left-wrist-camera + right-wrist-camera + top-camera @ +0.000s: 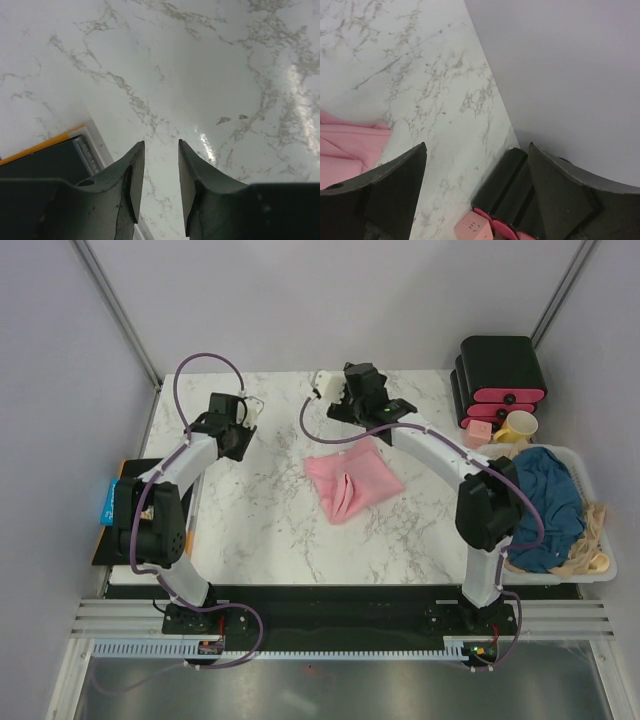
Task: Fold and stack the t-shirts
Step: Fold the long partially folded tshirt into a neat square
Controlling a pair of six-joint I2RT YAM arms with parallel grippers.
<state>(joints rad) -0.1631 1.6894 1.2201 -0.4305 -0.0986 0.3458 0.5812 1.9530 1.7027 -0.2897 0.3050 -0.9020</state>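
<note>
- Right gripper (476, 150) is held wide apart, empty; left gripper (161, 145) is parted narrowly, also empty.
- Teal t-shirt (548, 502), seemingly unfolded, is bunched beside the right arm's base, nearer that arm.

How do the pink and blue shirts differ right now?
The pink shirt lies loosely spread and rumpled on the table; the blue shirt is a crumpled heap in the bin. The pink shirt sits alone; the blue shirt lies against a tan item. Both are plain and single-colour.
</note>
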